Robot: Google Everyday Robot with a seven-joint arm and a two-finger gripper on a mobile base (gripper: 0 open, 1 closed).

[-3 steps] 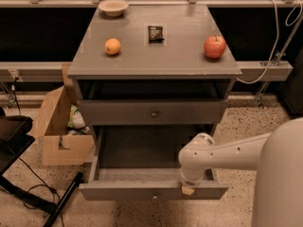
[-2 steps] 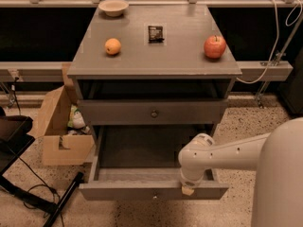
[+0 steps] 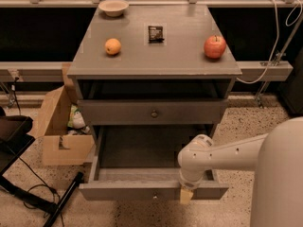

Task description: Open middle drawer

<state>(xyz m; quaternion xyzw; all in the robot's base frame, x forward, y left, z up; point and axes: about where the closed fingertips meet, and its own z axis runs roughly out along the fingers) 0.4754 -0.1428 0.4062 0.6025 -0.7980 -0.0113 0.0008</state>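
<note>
The middle drawer (image 3: 142,191) is pulled well out of the grey cabinet, and its dark interior (image 3: 142,148) shows. Its long flat front panel has a small round knob (image 3: 154,196) at the centre. My gripper (image 3: 186,195) hangs down from the white arm (image 3: 222,152) over the right part of that front panel, to the right of the knob and at the panel's top edge. The taller-fronted drawer (image 3: 154,113) above is closed. The lowest drawer is hidden beneath the open one.
On the cabinet top (image 3: 156,56) lie an orange (image 3: 112,46), a red apple (image 3: 215,46), a dark packet (image 3: 155,33) and a bowl (image 3: 113,6). A cardboard box (image 3: 59,126) stands to the left. Dark stand legs and cables (image 3: 42,200) lie on the floor at the left.
</note>
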